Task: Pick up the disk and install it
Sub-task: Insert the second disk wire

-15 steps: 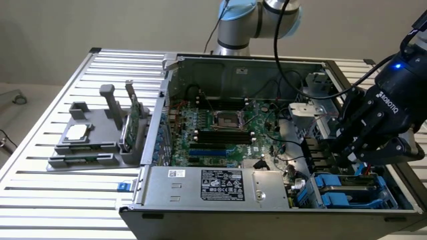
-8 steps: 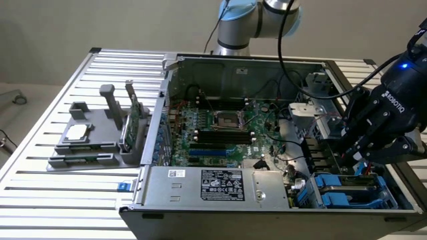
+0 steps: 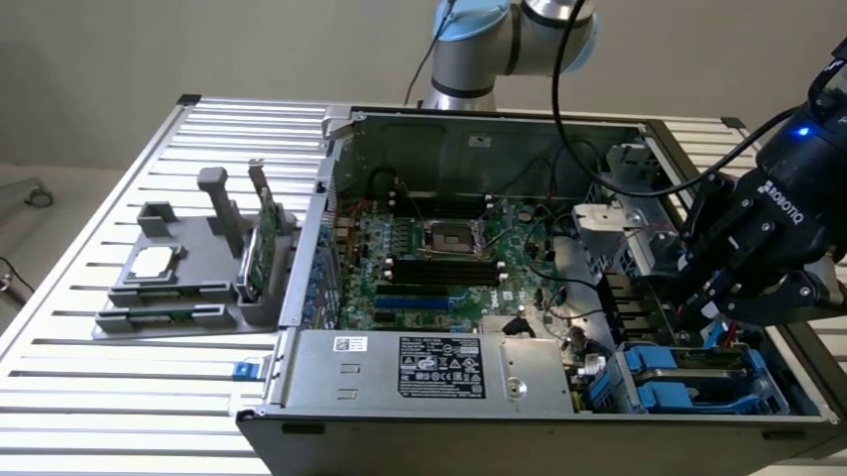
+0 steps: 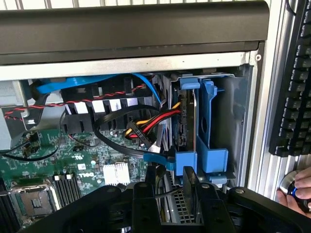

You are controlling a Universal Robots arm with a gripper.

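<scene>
The arm (image 3: 517,40) reaches from behind the open computer case (image 3: 530,297) and bends down over its corner at the exterior view's right, where the black tool (image 3: 741,297) hangs low above the blue drive bay (image 3: 701,382). In the wrist view the tool (image 4: 170,194) points toward that bay, its two dark fingers (image 4: 192,187) just beside the bay's blue bracket — they are partly open, and nothing is seen between them.

The disk (image 4: 183,116) sits on edge inside the bay, framed by blue rails (image 4: 210,121), with a bundle of red, yellow and black wires (image 4: 150,124) plugged near it. The green motherboard (image 3: 437,268) lies in the case floor.

On the slatted surface (image 3: 133,377), toward the exterior view's left, a grey holder (image 3: 185,288) carries a small silver square (image 3: 153,263) and an upright green card (image 3: 272,228). A keyboard (image 4: 294,82) lies beside the case, and a person's hand (image 4: 299,189) rests by a small round button.
</scene>
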